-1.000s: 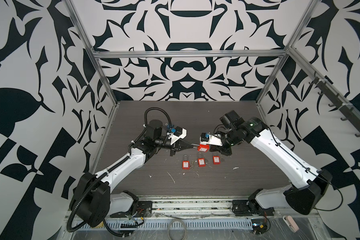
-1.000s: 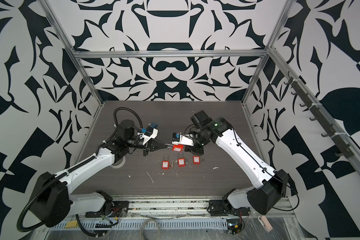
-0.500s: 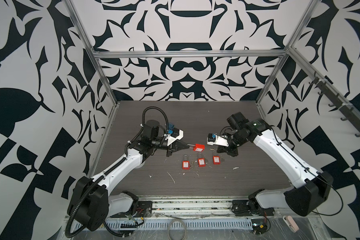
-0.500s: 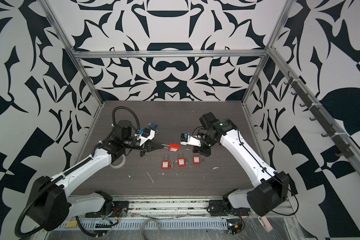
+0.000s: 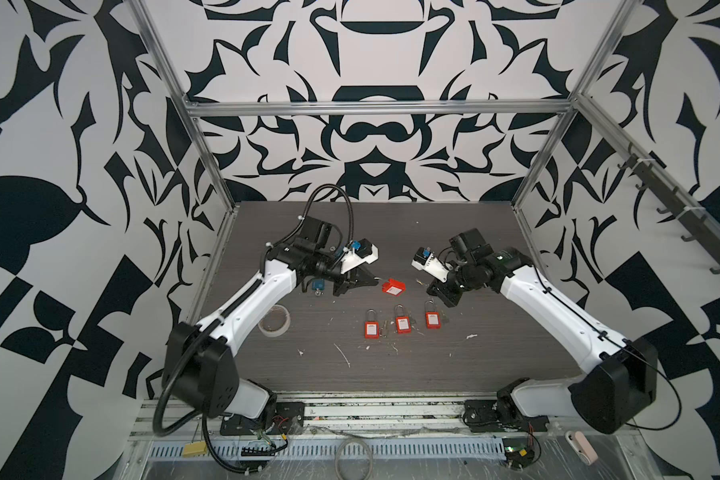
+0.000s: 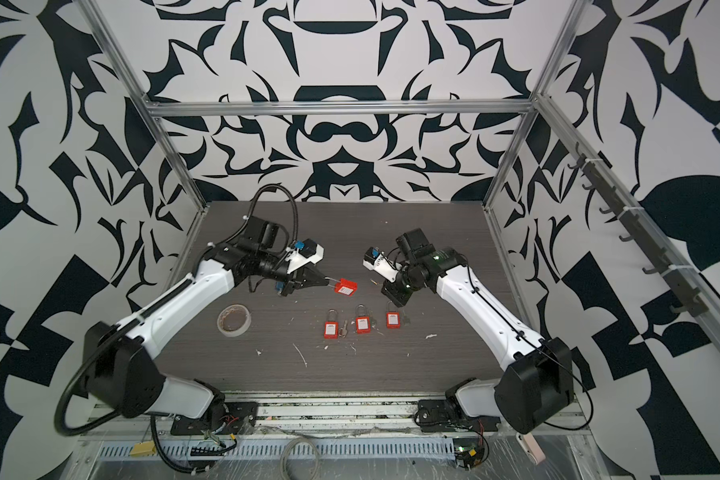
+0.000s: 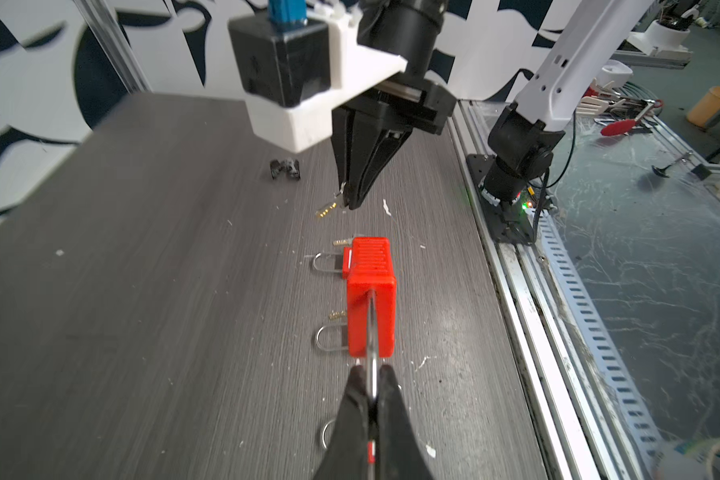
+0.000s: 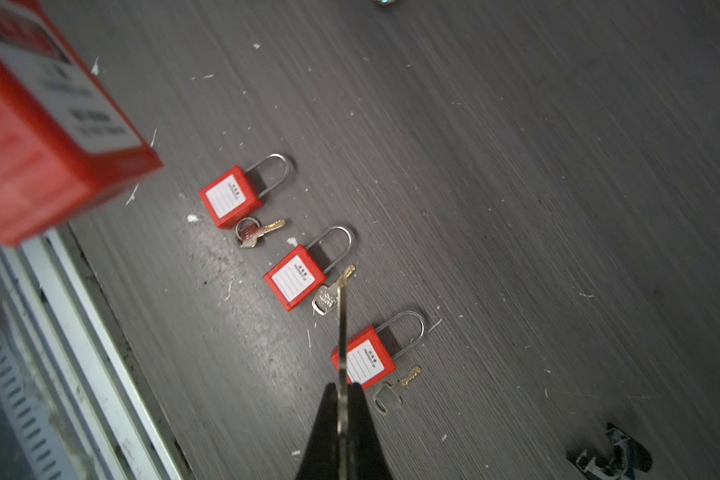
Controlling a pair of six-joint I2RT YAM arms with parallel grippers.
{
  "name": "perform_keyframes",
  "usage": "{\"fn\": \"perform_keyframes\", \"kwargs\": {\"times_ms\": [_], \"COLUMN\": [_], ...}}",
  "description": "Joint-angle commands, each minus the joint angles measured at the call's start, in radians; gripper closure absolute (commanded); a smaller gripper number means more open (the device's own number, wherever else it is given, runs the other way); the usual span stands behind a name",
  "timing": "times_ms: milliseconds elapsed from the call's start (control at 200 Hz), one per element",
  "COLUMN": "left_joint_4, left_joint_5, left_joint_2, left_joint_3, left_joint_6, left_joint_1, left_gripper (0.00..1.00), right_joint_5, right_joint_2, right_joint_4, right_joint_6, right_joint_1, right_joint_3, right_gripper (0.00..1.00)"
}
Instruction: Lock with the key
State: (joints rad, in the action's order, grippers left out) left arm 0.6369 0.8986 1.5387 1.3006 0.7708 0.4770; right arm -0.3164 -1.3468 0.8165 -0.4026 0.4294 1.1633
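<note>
Two robot arms face each other above the middle of a dark grey wood-grain desk [image 5: 391, 232], a lock in one and a key in the other. The left claw [image 7: 373, 374] is clamped tight on the thin steel shackle of a red plastic-bodied padlock [image 7: 371, 299], which it holds out level and apparently clear of the desk, with the body pointing at the opposite arm. The right claw [image 7: 352, 199] is pinched fully together on the head of a small brass-tipped key [image 7: 327, 209], with the blade sticking out slantwise toward the padlock. The right wrist view shows that key edge-on. Key and padlock are near each other but plainly apart. A row of three more red padlocks [image 5: 402, 324] lies closer to the front edge, each with a loose key just beside it. A roll of pale tape [image 6: 233, 330] sits toward the left edge. The step in hand appears to be the parting of key and padlock after withdrawal, with nothing now in the keyway. The keyway itself, and whether the shackle is fully seated, cannot be made out. The next move calls for lowering the padlock to the desk and letting it go, with the key kept clear. The left claw must brace the lock meanwhile, since a body held only by its shackle may swing.
</note>
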Motion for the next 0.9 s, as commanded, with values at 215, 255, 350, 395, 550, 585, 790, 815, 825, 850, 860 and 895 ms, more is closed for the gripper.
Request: {"fn": "perform_keyframes", "kwargs": {"times_ms": [215,255,350,395,550,585,790,815,825,850,860,895], "left_joint_4": [0.472,0.504,0.568,0.585,0.668,0.674,0.663,0.659,0.656,0.647,0.639,0.615], "left_joint_5": [-0.063,-0.083,-0.134,-0.174,-0.304,-0.33,-0.451,-0.463,-0.467,-0.477,-0.481,-0.506], "left_joint_2": [0.4,0.432,0.485,0.495,0.528,0.532,0.553,0.554,0.556,0.557,0.557,0.555], "left_joint_3": [0.467,0.5,0.551,0.55,0.558,0.556,0.543,0.539,0.539,0.535,0.532,0.52], "left_joint_6": [0.122,0.131,0.166,0.181,0.242,0.25,0.259,0.257,0.256,0.25,0.246,0.234], "left_joint_1": [0.024,0.028,0.028,0.027,0.014,0.014,0.016,0.016,0.016,0.017,0.017,0.016], "left_gripper": [1.0,1.0,1.0,1.0,1.0,1.0,1.0,1.0,1.0,1.0,1.0,1.0], "right_joint_5": [0.166,0.163,0.141,0.138,0.114,0.114,0.105,0.108,0.11,0.113,0.116,0.116], "right_joint_2": [0.068,0.072,0.073,0.067,0.014,0.0,-0.084,-0.091,-0.093,-0.098,-0.099,-0.104], "right_joint_4": [-0.123,-0.122,-0.141,-0.15,-0.181,-0.189,-0.198,-0.199,-0.201,-0.204,-0.204,-0.208], "right_joint_6": [0.259,0.272,0.331,0.363,0.472,0.495,0.563,0.564,0.564,0.568,0.569,0.574], "right_joint_1": [-0.001,-0.001,-0.001,-0.003,0.007,0.011,0.072,0.082,0.085,0.095,0.098,0.108], "right_joint_3": [-0.082,-0.09,-0.105,-0.109,-0.11,-0.109,-0.08,-0.078,-0.078,-0.077,-0.077,-0.078], "right_gripper": [1.0,1.0,1.0,1.0,1.0,1.0,1.0,1.0,1.0,1.0,1.0,1.0]}}
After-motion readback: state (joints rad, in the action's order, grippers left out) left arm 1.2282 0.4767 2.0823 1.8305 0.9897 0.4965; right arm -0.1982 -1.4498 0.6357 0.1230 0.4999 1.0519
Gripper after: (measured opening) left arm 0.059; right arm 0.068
